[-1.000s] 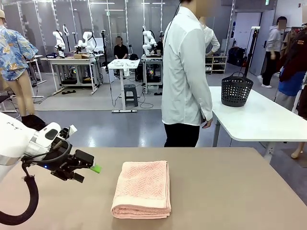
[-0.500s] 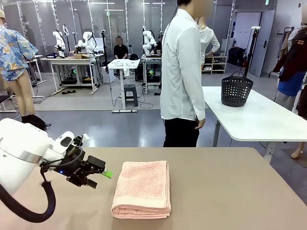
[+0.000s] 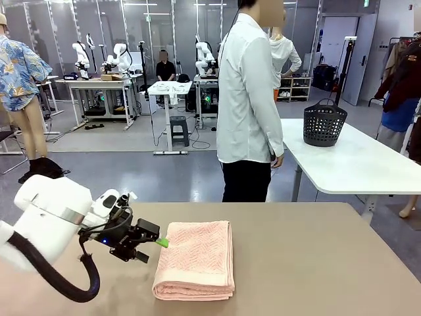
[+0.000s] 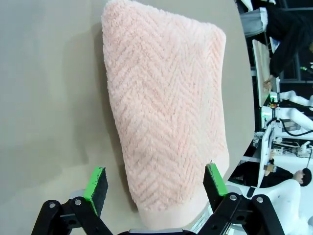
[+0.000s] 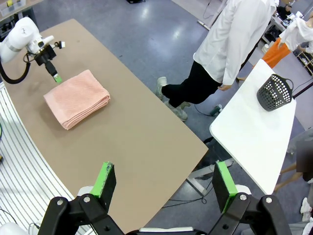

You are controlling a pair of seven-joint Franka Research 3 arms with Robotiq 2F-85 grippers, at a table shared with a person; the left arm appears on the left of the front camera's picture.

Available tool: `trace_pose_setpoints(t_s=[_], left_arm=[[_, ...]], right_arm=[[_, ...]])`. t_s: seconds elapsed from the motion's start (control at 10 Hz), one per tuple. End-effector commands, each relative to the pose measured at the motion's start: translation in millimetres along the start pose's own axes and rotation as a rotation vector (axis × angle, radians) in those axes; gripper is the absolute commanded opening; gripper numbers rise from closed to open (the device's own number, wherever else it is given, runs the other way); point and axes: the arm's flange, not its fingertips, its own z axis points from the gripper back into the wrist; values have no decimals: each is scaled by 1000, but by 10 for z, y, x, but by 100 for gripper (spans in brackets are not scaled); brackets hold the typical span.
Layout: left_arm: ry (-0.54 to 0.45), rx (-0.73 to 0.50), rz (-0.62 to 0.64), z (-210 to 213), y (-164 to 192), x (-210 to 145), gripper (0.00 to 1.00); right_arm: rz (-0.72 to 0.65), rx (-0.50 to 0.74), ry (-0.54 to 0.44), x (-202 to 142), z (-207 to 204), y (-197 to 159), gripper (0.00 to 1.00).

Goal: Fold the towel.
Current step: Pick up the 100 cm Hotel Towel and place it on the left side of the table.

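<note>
The folded towel [image 3: 195,259] lies on the tabletop [image 3: 316,263]. The left pincer [image 3: 158,243] hangs wide open and empty at the towel's left edge. The right pincer [image 5: 164,187], high up and well to the right of the towel, gapes open, holding nothing.

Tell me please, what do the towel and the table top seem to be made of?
The towel looks like salmon-pink terry cloth, soft and matte: its surface is fuzzy, with a woven zigzag pattern and thick rounded folds. The table top looks like a smooth matte tan laminate or a similar board; it is flat, plain and shows no grain, so I cannot be sure.
</note>
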Motion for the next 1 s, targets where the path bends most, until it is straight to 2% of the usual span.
trace_pose_setpoints(t_s=[0.0,0.7,0.8,0.9], left_arm=[[-33,-22,-14,-222,82,86,100],[-23,-100,3,-550,121,203,100],[-20,-111,8,-573,124,210,84],[-18,-109,15,-593,129,214,52]], right_arm=[[-3,-1,0,-5,-1,6,100],[-3,-1,0,-5,-1,6,100],[-3,-1,0,-5,-1,6,100],[-3,-1,0,-5,-1,6,100]])
